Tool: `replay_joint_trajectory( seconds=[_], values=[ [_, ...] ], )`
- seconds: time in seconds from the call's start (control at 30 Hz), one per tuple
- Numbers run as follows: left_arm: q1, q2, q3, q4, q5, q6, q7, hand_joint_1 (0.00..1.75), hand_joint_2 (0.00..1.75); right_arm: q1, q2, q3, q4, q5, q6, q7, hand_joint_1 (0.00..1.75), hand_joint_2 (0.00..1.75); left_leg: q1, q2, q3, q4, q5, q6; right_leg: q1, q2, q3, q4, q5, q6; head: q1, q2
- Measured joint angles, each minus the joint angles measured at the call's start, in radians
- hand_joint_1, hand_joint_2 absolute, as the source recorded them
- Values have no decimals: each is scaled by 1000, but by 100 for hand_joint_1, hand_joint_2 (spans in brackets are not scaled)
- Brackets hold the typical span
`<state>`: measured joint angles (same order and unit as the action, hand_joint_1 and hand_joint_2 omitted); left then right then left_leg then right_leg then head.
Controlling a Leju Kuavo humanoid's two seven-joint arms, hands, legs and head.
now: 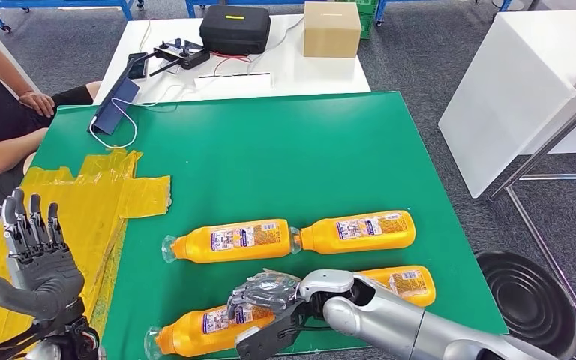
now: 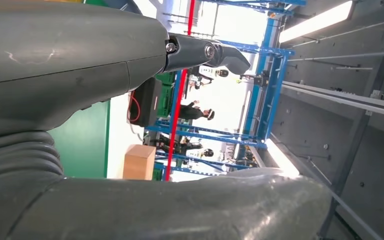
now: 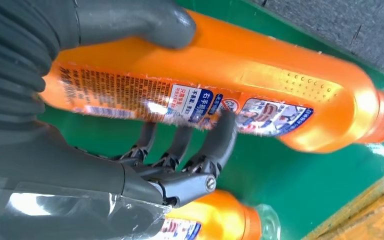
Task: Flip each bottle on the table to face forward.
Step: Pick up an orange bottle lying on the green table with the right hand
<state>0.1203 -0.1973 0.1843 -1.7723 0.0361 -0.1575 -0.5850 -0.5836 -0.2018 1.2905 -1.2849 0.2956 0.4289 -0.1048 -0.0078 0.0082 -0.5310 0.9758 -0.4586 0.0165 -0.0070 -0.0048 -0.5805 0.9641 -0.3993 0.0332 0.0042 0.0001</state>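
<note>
The right hand [image 1: 270, 311] grips the nearest orange bottle [image 1: 202, 326], which lies on its side at the near edge of the green counter [image 1: 285, 157]; in the right wrist view the thumb [image 3: 135, 20] presses one flank of the bottle and the dark fingers [image 3: 215, 142] curl against the labelled face opposite (label text too small to read). Just beyond the fingers lie two more orange bottles end to end, one [image 1: 232, 240] cap to the left and one [image 1: 360, 231] beside it; a fourth bottle [image 1: 401, 281] lies behind the right wrist, partly hidden by the arm. The left hand [image 1: 34, 262] is raised over the yellow taped patch [image 1: 97, 195], fingers released and spread, holding nothing, well apart from every bottle.
</note>
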Motion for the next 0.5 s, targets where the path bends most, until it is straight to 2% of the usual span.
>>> replay_joint_trajectory(
  seconds=[0.23, 0.5],
  values=[
    [-4, 1, -8, 11, 7, 7, 1, 0, 0, -31, -14, 29, -7, -46, 12, 29, 175, 175, 0, 0, 1, 0, 0, 0, 0, 0, 1, 0, 0, 0, 0, 0],
    [-4, 1, -8, 11, 33, 49, 15, 0, 0, -15, -6, 29, -6, -66, -109, 65, 175, 175, 0, -1, 0, 0, 0, 0, 0, 0, 1, 0, 0, 0, 0, 0]
  ],
)
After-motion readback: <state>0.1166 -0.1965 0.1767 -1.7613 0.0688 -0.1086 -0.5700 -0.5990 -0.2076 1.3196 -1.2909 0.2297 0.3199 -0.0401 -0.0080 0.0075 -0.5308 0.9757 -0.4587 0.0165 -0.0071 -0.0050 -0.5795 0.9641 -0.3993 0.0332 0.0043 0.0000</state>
